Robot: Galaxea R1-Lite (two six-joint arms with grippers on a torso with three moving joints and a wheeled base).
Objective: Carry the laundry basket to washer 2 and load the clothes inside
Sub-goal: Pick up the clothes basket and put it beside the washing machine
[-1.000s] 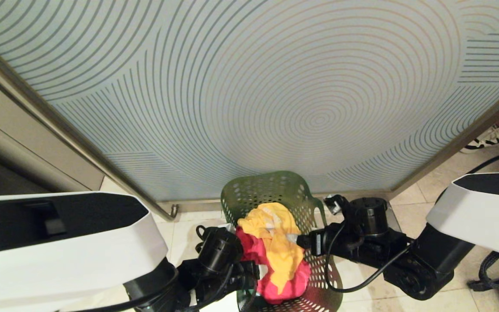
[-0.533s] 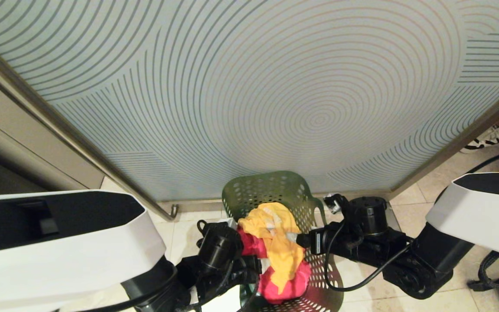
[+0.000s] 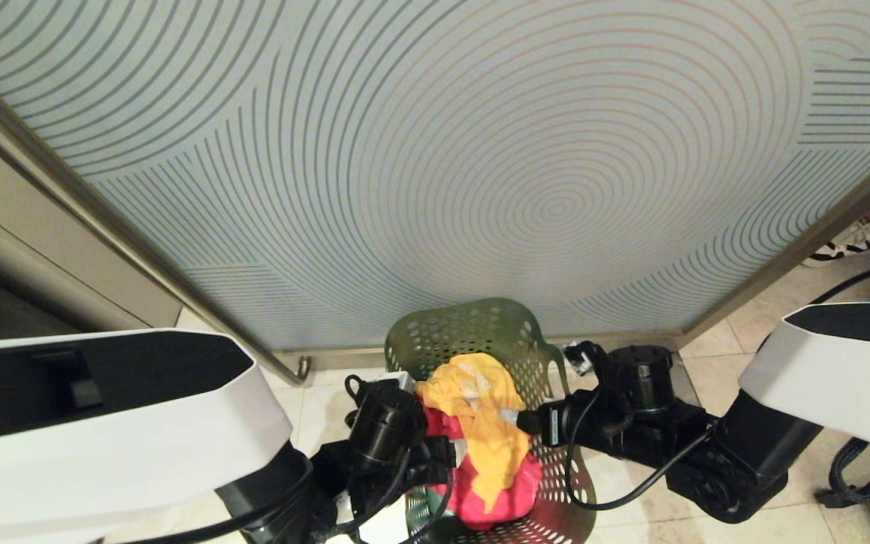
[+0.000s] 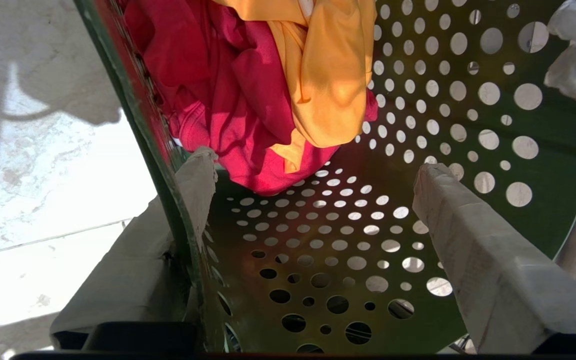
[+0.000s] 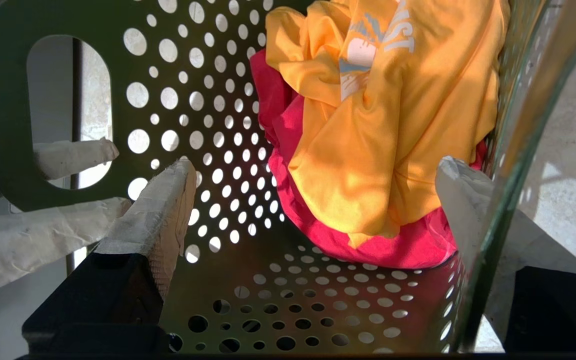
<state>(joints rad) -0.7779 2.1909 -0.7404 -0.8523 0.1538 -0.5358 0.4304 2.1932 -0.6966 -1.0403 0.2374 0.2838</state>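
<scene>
The green laundry basket (image 3: 480, 332) is seen low in the head view, at about six o'clock, standing on the pale tiled floor (image 3: 752, 317) just in front of a large panel patterned with concentric lines (image 3: 435, 151). A yellow garment (image 3: 484, 408) is piled inside it on top of a pink-red garment (image 3: 495, 491); no denim can be made out. The left gripper (image 4: 313, 185) is placed at the basket's nine o'clock side, its taped fingers (image 4: 473, 240) spread wide and straddling the perforated wall, one finger outside and one inside, nothing being clamped. The right gripper (image 5: 313, 195) is placed at the three o'clock side, likewise spread wide across the wall there, with one finger inside the basket and the other beyond the rim. In the right wrist view an oval handle cut-out (image 5: 68, 110) is shown in the far wall, with the other gripper's taped fingers beside it. A sneaker (image 3: 850, 240) is visible at three o'clock by the panel's edge.
</scene>
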